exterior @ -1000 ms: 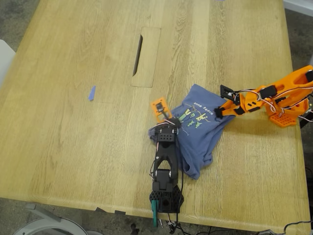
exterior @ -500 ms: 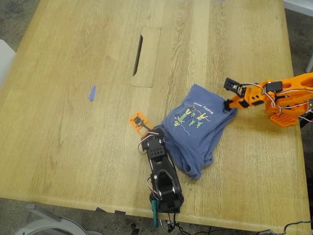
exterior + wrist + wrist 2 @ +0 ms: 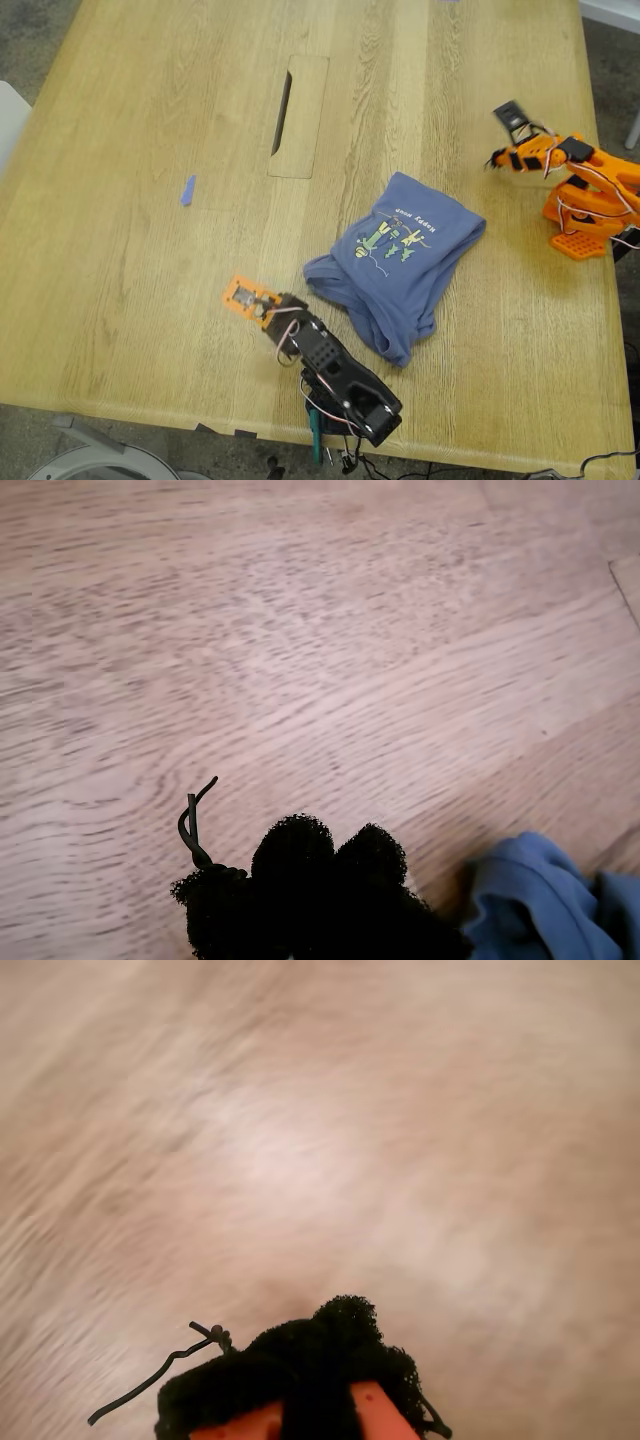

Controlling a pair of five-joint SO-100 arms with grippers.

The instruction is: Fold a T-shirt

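Observation:
The slate-blue T-shirt [image 3: 400, 270] lies crumpled on the wooden table [image 3: 150, 300], print side up, right of centre in the exterior view. Neither gripper touches it. My first gripper [image 3: 262, 310], on the black arm, hovers just off the shirt's edge toward the exterior view's left. In the first wrist view its black foam pads [image 3: 290, 855] meet with nothing between them, and a corner of the T-shirt [image 3: 540, 900] shows beside them. My second gripper [image 3: 495, 160], on the orange arm, is lifted above bare wood beyond the shirt's far corner. Its pads [image 3: 340, 1335] also look closed and empty.
A small blue scrap [image 3: 188, 190] lies toward the exterior view's left. A rectangular inset panel with a slot [image 3: 298, 115] sits in the tabletop behind the shirt. The orange arm's base [image 3: 585, 215] stands near the table's edge at the exterior view's right.
Both grippers have let go of the shirt and pulled away: the first toward the exterior view's lower left, the second up and to the right. The shirt now lies flatter.

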